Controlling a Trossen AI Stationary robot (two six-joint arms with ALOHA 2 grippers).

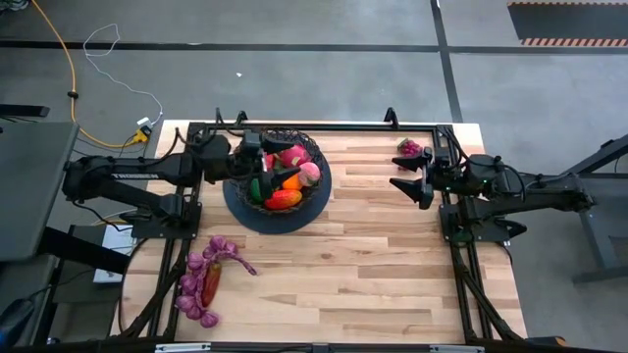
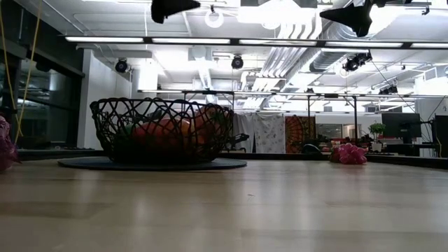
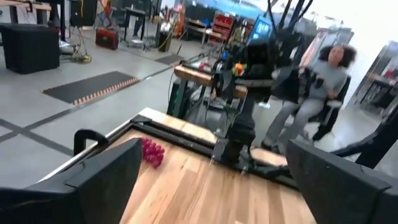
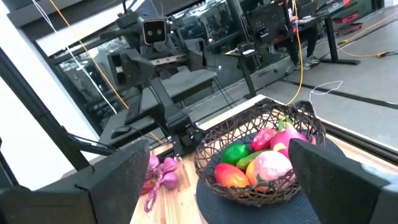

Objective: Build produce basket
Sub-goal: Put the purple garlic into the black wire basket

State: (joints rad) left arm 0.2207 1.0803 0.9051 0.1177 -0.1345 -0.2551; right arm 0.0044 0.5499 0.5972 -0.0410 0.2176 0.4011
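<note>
The black wire basket point(image 1: 316, 162) stands on a dark round mat point(image 1: 245, 211) at the far left of the table. In it lie produce pieces: a pink fruit point(image 4: 270, 167), a green lime point(image 4: 235, 152) and a red-orange fruit point(image 1: 283, 200). My left gripper point(image 1: 260, 164) hangs open above the basket, pointing level, with nothing between its fingers point(image 3: 106, 180). My right gripper point(image 1: 417, 175) stands open high at the far right, facing the basket point(image 4: 261, 118). A string of purple onions and a long orange-red pepper lie on the table at the near left. A magenta bunch point(image 1: 409, 148) lies at the far right.
Black frame rails point(image 1: 324, 127) run along the table's far edge and down both sides. The middle and near right of the wooden table point(image 1: 373, 265) are bare. A person point(image 3: 317, 81) sits beyond the table's right side, behind the right arm's base.
</note>
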